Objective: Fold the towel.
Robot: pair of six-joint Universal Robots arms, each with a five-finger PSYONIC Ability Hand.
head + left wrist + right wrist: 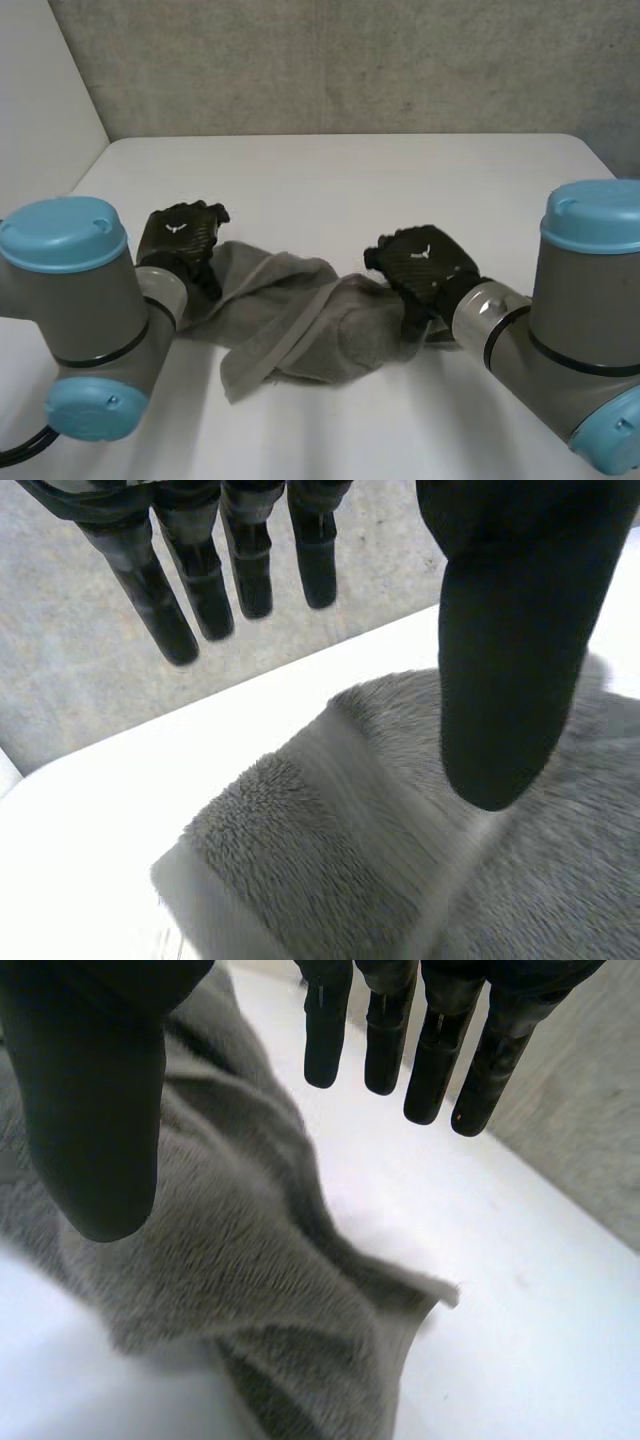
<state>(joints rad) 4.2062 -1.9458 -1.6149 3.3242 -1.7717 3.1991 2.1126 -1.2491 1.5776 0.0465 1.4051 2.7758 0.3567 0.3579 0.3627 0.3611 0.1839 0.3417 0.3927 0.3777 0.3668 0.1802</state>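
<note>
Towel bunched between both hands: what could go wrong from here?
The towel lies crumpled in overlapping layers, so a hand may pinch a fold instead of a corner. The left hand and right hand are open at opposite ends; closing unevenly could skew the fold.

Stands as a white table (350, 175) against a speckled grey wall (350, 60), rounded at its far right corner. Carries a grey terry towel (262, 290) directly on the top, toward the near side and about mid-width, crumpled rather than spread flat, with a smoother woven band (300, 330) running across it and its right end bunched into a rounded hump (365, 330). Shows plain white top from the towel's far edge to the wall, and again along the near side.
</note>
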